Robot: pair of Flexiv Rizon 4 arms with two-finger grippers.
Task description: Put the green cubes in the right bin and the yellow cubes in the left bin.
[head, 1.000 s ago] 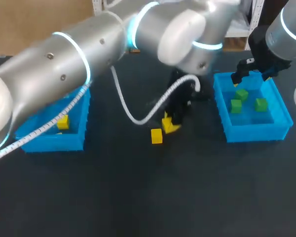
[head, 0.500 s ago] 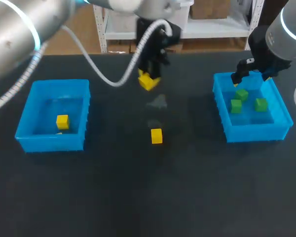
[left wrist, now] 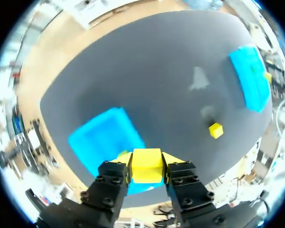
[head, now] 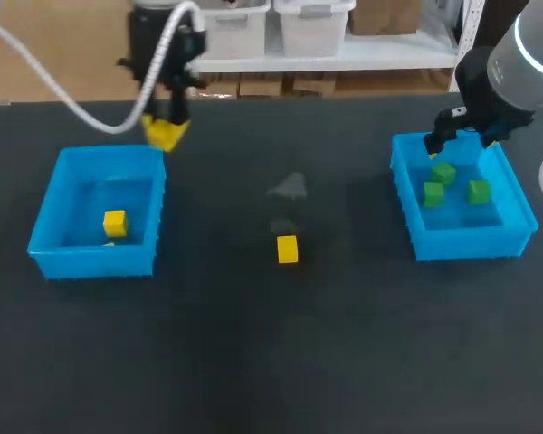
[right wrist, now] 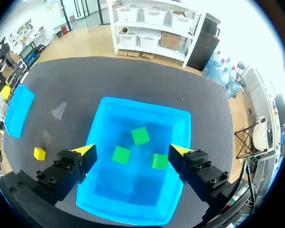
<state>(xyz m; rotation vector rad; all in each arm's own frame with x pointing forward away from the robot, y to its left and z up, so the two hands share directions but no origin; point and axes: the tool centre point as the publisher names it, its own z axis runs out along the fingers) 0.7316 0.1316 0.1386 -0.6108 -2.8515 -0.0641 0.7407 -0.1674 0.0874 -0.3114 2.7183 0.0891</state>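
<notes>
Left end effector (head: pixel 166 127) grips a yellow cube (left wrist: pixel 147 165) by the left bin's (head: pixel 50 263) far corner — for dropping in; right end effector (right wrist: pixel 133 152) hangs open.

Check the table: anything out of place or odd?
One loose yellow cube lies mid-table, outside the left bin and right bin; the left end effector grips a second yellow cube. A pale smudge marks the mat beyond the loose one. Both bins sit level, contents correctly sorted.
</notes>
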